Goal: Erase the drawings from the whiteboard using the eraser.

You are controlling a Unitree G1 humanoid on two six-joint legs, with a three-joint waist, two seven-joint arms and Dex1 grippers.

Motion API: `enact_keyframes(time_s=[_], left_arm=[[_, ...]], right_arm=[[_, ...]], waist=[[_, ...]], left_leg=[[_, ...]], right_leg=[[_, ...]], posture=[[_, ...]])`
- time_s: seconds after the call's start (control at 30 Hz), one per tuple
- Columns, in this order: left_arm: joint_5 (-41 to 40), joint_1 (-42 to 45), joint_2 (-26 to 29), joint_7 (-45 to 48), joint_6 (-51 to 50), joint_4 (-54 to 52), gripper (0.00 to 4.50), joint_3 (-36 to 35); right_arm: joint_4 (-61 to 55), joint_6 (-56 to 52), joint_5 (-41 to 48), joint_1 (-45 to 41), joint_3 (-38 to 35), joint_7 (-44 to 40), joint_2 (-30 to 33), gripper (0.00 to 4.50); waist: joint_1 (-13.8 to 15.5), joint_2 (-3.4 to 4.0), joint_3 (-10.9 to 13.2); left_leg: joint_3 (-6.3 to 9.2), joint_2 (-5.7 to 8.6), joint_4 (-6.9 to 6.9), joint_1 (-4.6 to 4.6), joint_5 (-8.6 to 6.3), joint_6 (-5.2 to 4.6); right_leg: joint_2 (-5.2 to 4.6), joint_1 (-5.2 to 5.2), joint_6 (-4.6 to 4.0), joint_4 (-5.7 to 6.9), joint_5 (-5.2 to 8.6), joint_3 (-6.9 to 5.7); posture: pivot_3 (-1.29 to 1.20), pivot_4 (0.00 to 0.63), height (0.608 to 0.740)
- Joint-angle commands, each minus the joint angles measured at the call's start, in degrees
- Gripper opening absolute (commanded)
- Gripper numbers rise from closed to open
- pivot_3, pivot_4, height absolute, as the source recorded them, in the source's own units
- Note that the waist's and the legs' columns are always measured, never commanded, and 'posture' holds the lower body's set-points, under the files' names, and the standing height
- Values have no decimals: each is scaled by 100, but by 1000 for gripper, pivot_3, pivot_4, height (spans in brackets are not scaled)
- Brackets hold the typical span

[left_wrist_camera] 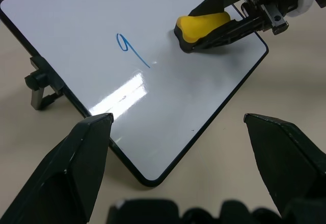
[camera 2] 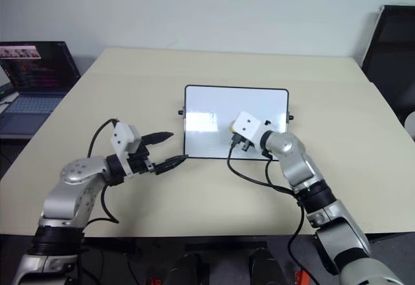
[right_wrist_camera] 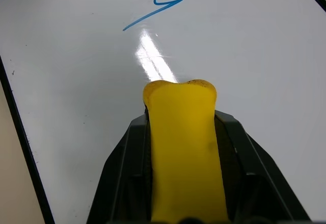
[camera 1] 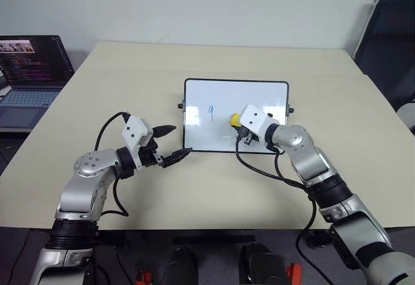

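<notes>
The whiteboard (camera 1: 259, 100) lies in the middle of the table, white with a thin black frame. One blue drawing (camera 1: 211, 110), shaped like a "9", sits left of the board's centre; it also reads clearly as a blue mark (right_wrist_camera: 155, 9) in the right wrist view. My right gripper (camera 1: 237, 124) is shut on the yellow eraser (camera 1: 234, 120), which rests on the board just right of the drawing. The eraser (left_wrist_camera: 201, 26) has a dark underside pressed to the white surface. My left gripper (camera 1: 175, 144) hovers open beside the board's near left corner, holding nothing.
An open laptop (camera 1: 29, 78) stands at the table's far left edge. A dark flat panel is beyond the right side of the table. Small black knobs (camera 1: 180, 106) stick out from the board's short sides. A stand bracket (left_wrist_camera: 41, 84) props the board.
</notes>
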State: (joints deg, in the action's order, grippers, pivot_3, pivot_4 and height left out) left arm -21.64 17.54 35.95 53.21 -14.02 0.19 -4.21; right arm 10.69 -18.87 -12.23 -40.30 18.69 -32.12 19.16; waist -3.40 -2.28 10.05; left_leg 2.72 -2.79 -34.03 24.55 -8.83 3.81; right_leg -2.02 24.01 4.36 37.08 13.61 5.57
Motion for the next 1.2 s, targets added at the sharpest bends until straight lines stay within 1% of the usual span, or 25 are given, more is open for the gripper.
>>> enact_keyframes(time_s=[0.03, 0.17, 0.23, 0.33, 0.43, 0.5, 0.57, 0.7, 1.0, 1.1, 1.2], left_arm=[[-4, -11, -23, -168, 118, -71, 4500, -222], [-76, -89, -53, -360, 81, -185, 4500, -372], [-111, -134, -55, -418, 35, -260, 4500, -425], [-182, -227, -69, -579, -109, -430, 4500, -530], [-239, -320, -71, -724, -234, -603, 4500, -602], [-230, -372, -68, -865, -330, -711, 4500, -663], [-261, -360, -52, -955, -439, -766, 4500, -730], [-243, -352, -56, -1095, -453, -802, 4500, -783], [-191, -327, -70, -1168, -399, -756, 4500, -729], [-125, -274, -45, -1172, -355, -644, 4500, -721], [-77, -213, -36, -1154, -344, -557, 4500, -689]], right_arm=[[-643, 124, 351, 166, -460, 103, -96, 1280], [-1615, -182, 1080, 654, -819, -82, -343, 1280], [-1947, -250, 1170, 844, -834, -130, -310, 1280], [-2553, -188, 1283, 1365, -777, -257, -135, 1280], [-3021, -363, 1506, 1784, -783, -358, -41, 1280], [-3265, -250, 1647, 2116, -834, -312, -74, 1280], [-3353, -327, 1758, 2268, -862, -249, -108, 1280], [-3403, -442, 1955, 2326, -849, -228, -137, 1280], [-3310, -654, 1977, 2167, -821, -158, -45, 1280], [-3128, -680, 1865, 1913, -674, -138, -51, 1280], [-2653, -654, 1600, 1428, -454, -45, -140, 1280]], waist=[[3, 0, 0], [12, 1, 1], [13, 2, 1], [17, 2, 1], [17, 2, 1], [17, 1, 1], [16, 1, 1], [8, 1, 1], [21, 1, 1], [15, 1, 1], [5, 1, 1]], left_leg=[[0, 0, 0, 0, 0, 0], [1, -1, 6, 14, 0, 0], [2, -1, 8, 20, -3, 2], [3, -1, 10, 23, -9, 10], [3, -1, 8, 23, -9, 12], [3, -1, 6, 22, -9, 12], [3, -1, 3, 19, -9, 12], [2, -1, -3, 17, -8, 12], [2, -1, 3, 19, -8, 12], [2, -1, 2, 19, -8, 12], [2, -1, 0, 16, -8, 12]], right_leg=[[0, 0, 0, 0, 0, 0], [0, 7, 10, -2, 6, -1], [1, 10, 21, -4, 13, -3], [0, 10, 26, -8, 19, -3], [0, 9, 21, -10, 22, -3], [0, 9, 19, -7, 21, -2], [0, 7, 15, -7, 18, -2], [-1, 7, 7, -8, 13, -1], [-1, 8, 11, -10, 16, -2], [0, 8, 11, -9, 16, -2], [0, 8, 9, -7, 14, -2]], posture=[[0, 150, 740], [0, 150, 740], [0, 150, 740], [0, 150, 740], [0, 150, 740], [0, 150, 740], [0, 150, 740], [0, 150, 740], [0, 150, 740], [0, 150, 740], [0, 150, 740]])
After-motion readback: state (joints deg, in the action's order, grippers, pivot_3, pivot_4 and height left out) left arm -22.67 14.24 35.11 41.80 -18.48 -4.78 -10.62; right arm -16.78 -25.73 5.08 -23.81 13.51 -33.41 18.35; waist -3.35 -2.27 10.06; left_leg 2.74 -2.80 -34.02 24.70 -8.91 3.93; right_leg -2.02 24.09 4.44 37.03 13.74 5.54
